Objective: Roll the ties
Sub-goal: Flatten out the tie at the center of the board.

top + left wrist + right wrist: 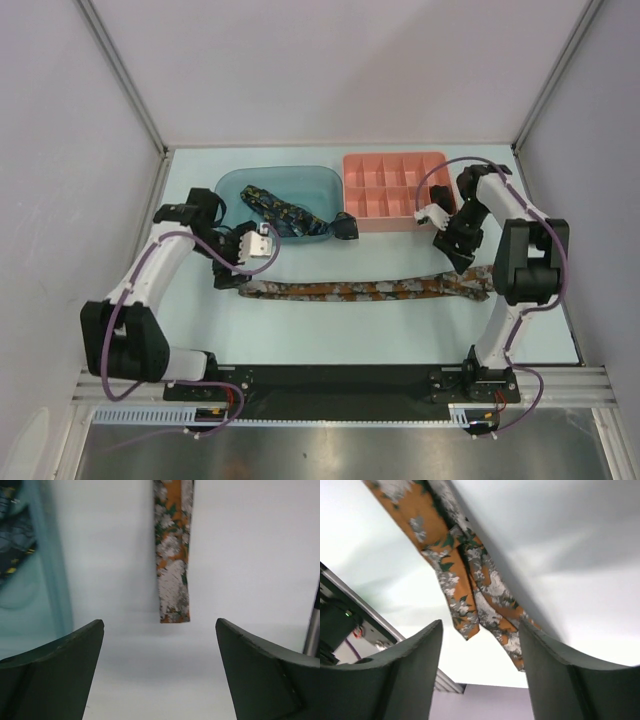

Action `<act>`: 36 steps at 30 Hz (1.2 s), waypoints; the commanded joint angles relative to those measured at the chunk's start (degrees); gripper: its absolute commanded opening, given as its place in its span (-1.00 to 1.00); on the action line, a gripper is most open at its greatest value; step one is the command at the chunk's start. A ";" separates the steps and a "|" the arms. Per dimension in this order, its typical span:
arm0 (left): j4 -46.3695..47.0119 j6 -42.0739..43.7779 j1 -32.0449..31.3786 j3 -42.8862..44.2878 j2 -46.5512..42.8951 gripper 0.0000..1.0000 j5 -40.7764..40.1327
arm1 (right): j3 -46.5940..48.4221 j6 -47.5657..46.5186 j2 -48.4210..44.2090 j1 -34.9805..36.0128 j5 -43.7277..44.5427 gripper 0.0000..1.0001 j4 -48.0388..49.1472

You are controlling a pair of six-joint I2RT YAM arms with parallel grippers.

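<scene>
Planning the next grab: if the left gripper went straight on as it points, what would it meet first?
Likely the near end of the orange-and-white flecked fabric tie, lying centred ahead of the open left gripper; depth unclear.

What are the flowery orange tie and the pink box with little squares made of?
Flowery orange tie: probably woven cloth, matte; it lies limp and folds softly. Pink box: looks like molded plastic, smooth; stiff, even dividers.
</scene>
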 commanded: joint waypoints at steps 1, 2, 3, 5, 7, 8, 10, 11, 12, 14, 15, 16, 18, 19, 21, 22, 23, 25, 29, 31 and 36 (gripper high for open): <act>11.21 -5.63 -0.76 -4.10 -3.89 0.99 6.01 | -1.37 1.33 -8.81 0.74 -7.23 0.42 -3.70; 12.28 -5.89 -1.99 -5.24 -3.72 0.99 5.39 | -3.56 1.59 -9.96 1.78 -7.51 0.43 -2.02; 13.16 -6.42 -2.35 -5.69 -3.11 0.99 4.87 | -5.06 1.50 -11.02 2.40 -7.51 0.48 -0.61; 14.57 -7.21 -3.14 -6.22 -2.66 0.99 4.95 | -7.96 1.24 -14.62 3.72 -6.29 0.72 3.79; 15.71 -8.09 -3.40 -7.36 -2.75 0.99 5.04 | -14.02 -0.25 -19.09 5.74 -3.32 0.99 9.12; 16.50 -8.44 -3.67 -7.88 -3.10 0.99 5.04 | -16.74 -1.04 -20.94 6.36 -1.99 0.99 11.25; 17.73 -8.53 -3.67 -9.38 -4.06 0.99 4.60 | -24.64 -3.58 -24.11 8.20 2.48 0.99 18.45; 18.26 -8.62 -3.75 -10.17 -4.50 0.99 4.42 | -27.20 -4.29 -27.52 8.73 4.07 0.99 21.35; 19.14 -8.97 -3.76 -10.61 -4.86 0.99 4.42 | -29.57 -4.99 -28.86 9.78 5.48 1.00 26.95; 19.58 -9.06 -3.76 -11.57 -5.82 0.99 4.24 | -34.86 -7.28 -31.32 10.40 8.56 0.99 30.94; 19.76 -9.15 -3.76 -11.84 -6.09 0.99 4.16 | -35.83 -7.81 -31.42 10.49 9.27 0.99 32.96; 19.76 -9.15 -3.76 -12.10 -6.70 0.99 4.24 | -36.10 -8.42 -31.42 10.41 9.36 0.99 33.33; 19.93 -9.15 -3.76 -12.98 -7.58 0.99 4.33 | -35.49 -9.22 -30.19 10.06 8.75 1.00 32.72; 20.02 -9.06 -3.76 -13.25 -7.93 0.99 4.42 | -34.70 -9.57 -29.75 9.53 8.49 0.99 32.54; 20.55 -8.97 -3.76 -14.30 -9.16 0.99 4.86 | -34.17 -11.67 -28.18 8.83 8.13 0.99 31.84; 20.81 -8.80 -3.67 -14.65 -9.69 0.99 5.03 | -33.90 -12.55 -27.47 8.48 8.22 0.99 31.66; 21.16 -8.97 -3.75 -15.27 -10.91 0.99 5.30 | -33.55 -13.78 -26.77 8.12 8.22 1.00 31.66; 22.48 -9.50 -3.75 -15.53 -12.32 0.99 5.65 | -33.20 -14.93 -24.66 7.68 8.57 0.99 31.84; 26.51 -16.23 -3.76 -15.45 -16.28 0.99 7.23 | -31.79 -16.77 -21.58 6.63 9.10 1.00 31.14; 30.64 -18.98 -3.32 -15.62 -19.79 0.99 8.55 | -31.09 -18.79 -20.35 5.93 9.27 0.98 30.61; 50.02 -30.22 -3.14 -24.66 -30.42 0.99 5.23 | -26.80 -21.96 -17.71 4.43 7.70 0.60 25.08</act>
